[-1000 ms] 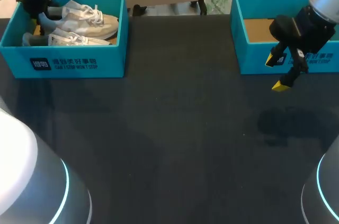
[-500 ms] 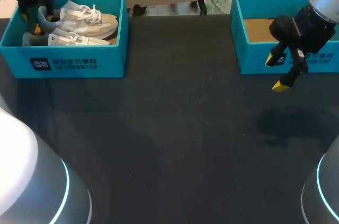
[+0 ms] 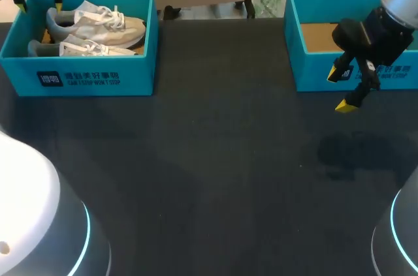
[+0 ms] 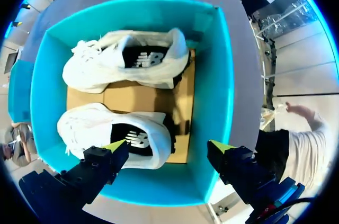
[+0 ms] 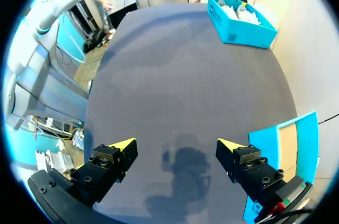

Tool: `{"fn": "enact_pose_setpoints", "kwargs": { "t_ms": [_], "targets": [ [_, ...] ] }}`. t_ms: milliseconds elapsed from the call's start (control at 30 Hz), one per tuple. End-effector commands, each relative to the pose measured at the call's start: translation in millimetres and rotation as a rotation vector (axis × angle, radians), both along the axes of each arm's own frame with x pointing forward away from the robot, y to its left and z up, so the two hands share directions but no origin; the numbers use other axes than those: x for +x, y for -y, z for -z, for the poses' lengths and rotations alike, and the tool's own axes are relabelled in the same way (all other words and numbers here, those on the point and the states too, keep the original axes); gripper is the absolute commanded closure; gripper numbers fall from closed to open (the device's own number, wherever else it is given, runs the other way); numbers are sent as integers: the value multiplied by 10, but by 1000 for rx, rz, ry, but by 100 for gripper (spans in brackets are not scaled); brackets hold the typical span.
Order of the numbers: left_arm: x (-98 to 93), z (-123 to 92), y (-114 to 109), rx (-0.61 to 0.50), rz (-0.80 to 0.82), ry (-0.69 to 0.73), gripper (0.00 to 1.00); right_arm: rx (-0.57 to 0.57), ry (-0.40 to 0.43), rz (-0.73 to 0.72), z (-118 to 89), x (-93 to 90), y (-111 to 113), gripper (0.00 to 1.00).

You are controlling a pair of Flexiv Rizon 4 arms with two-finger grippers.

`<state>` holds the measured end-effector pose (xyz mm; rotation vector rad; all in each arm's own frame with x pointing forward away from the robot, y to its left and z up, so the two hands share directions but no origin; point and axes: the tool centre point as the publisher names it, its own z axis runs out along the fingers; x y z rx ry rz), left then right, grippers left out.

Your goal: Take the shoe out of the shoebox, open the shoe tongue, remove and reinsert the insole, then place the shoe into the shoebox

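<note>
While both arms' jaws gape empty, the shoebox (image 3: 140, 70) wall half hides the nearer shoe (image 3: 91, 48).

Dark grey worktop (image 3: 222, 158) carrying two teal shoeboxes, both sitting along far edge. Left shoebox (image 3: 98, 77) standing at far left corner, open top facing up. Right shoebox (image 3: 313, 72) standing at far right corner, well apart from left one, brown cardboard bottom showing inside.
</note>
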<state>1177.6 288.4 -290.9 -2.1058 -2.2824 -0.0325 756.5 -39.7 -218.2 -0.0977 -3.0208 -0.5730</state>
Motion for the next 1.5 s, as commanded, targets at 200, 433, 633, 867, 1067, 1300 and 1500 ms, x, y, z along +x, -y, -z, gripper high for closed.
{"fn": "enact_pose_setpoints", "kwargs": {
  "t_ms": [200, 433, 633, 867, 1067, 1300, 1500],
  "targets": [
    [-439, -346, -55, -37, -63, 57, 0, -2, 0, 0, 7, 2, 0, 0],
    [-439, -346, -55, -37, -63, 57, 0, -2, 0, 0, 7, 2, 0, 0],
    [-479, -328, -75, -30, -60, 55, 0, -2, 0, 0, 7, 2, 0, 0],
    [-763, -273, -98, -6, -1, 35, 0, -2, 0, 0, 7, 2, 0, 0],
    [-935, -165, -84, -11, 47, 6, 0, -2, 0, 0, 7, 2, 0, 0],
    [-1077, -89, -79, 0, 89, -14, 0, -2, 0, 0, 7, 2, 0, 0],
    [-1157, -53, -88, -7, 131, -21, 3, -2, 0, 0, 7, 2, 0, 0]
  ]
}}
